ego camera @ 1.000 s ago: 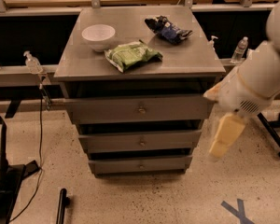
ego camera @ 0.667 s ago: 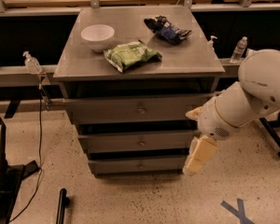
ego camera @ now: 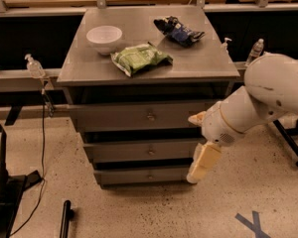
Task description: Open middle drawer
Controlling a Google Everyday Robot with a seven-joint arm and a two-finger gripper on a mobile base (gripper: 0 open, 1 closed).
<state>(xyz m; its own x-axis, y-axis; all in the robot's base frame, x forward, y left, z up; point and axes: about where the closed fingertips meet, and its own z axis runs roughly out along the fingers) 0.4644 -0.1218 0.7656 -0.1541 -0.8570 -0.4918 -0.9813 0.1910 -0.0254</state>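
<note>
- Far left, floor: black stand [ego camera: 1, 202] with a trailing cable, well apart from the cabinet. Judged no hindrance to drawer travel.
- Left rail: clear pump bottle [ego camera: 34, 66], just beside the cabinet top's left edge and above drawer level.
- Cabinet [ego camera: 74, 74]: grey, three stacked drawers. On top, a white bowl [ego camera: 104, 37], a green bag [ego camera: 140, 58] and a dark blue bag [ego camera: 179, 31], none overhanging the front edge.
- Middle drawer [ego camera: 119, 151]: second of three, shut, with dark gaps above and below its front. Small round knob [ego camera: 150, 152] at centre.
- Handling, judged: rigid flat front, expected to slide straight out toward the camera. Contents unseen, so weight unknown. Moderate pull assumed.
- Hold point, judged: knob only, no other grip showing on the front. Knob small and probably smooth, so slip risk. Pinch squarely and pull level, not downward.
- Gripper [ego camera: 198, 167]: low at the right end of the middle drawer's front, hanging down toward the lowest drawer's level. Right of the knob and apart from it. Open or shut: fully open.
- Arm [ego camera: 268, 98]: bulky white link to the cabinet's right, below the top's corner. Leftward reach to the knob needed.
- Room: bare speckled floor before the cabinet. Blue tape cross [ego camera: 253, 224] lower right, black leg [ego camera: 290, 143] far right, both off the drawer's path.
</note>
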